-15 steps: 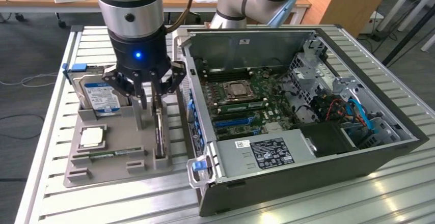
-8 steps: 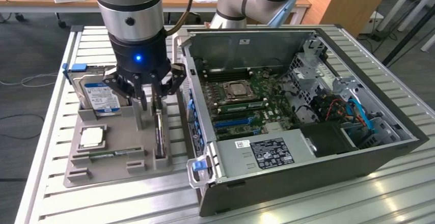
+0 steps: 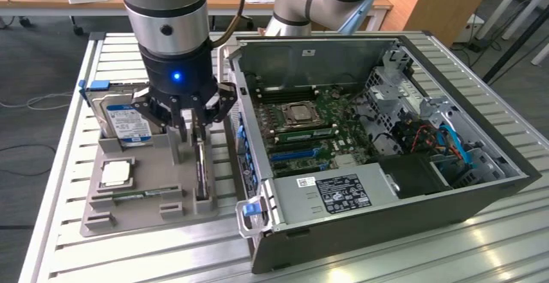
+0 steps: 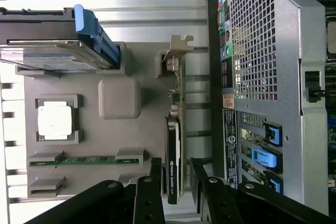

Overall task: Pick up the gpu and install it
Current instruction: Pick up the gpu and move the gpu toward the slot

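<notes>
I see the gripper [image 4: 176,167] over the gpu [image 4: 173,145], fingers apart, one each side; the card stands on edge along the tray's [image 4: 119,129] edge nearest the computer case [image 4: 262,51].

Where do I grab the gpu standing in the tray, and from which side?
Pinch the gpu across its two flat faces at the upper edge, mid-length, clear of the metal bracket, coming straight down. It stands on edge in a slot of the grey tray, so only that edge is free. The open gripper hangs above it.
</notes>
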Robot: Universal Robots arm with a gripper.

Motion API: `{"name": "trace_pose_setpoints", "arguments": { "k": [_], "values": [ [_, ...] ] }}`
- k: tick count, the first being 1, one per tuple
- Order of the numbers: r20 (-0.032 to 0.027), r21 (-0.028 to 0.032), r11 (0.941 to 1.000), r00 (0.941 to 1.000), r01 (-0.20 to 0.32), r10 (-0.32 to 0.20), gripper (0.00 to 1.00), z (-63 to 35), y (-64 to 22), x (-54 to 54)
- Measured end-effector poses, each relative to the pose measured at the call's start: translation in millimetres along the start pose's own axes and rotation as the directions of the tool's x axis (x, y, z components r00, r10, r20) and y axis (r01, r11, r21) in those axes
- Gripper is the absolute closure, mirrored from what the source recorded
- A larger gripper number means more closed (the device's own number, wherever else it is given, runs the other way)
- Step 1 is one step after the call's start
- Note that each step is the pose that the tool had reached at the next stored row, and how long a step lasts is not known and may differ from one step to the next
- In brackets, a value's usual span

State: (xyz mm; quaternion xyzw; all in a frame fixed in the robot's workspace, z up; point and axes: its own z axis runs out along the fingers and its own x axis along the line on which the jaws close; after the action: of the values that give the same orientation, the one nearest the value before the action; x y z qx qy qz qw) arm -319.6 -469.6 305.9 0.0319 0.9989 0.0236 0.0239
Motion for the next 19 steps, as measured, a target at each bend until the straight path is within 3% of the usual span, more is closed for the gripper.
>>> {"name": "trace_pose_setpoints", "arguments": {
  "k": [13, 19],
  "values": [
    [-0.0001, 0.0001, 1.0000, 1.0000, 0.000, 0.000, 0.64, 7.4, -2.7, 0.0],
    [0.0001, -0.0001, 1.0000, 1.0000, 0.000, 0.000, 0.64, 8.5, -2.4, -5.4]
  ]
}}
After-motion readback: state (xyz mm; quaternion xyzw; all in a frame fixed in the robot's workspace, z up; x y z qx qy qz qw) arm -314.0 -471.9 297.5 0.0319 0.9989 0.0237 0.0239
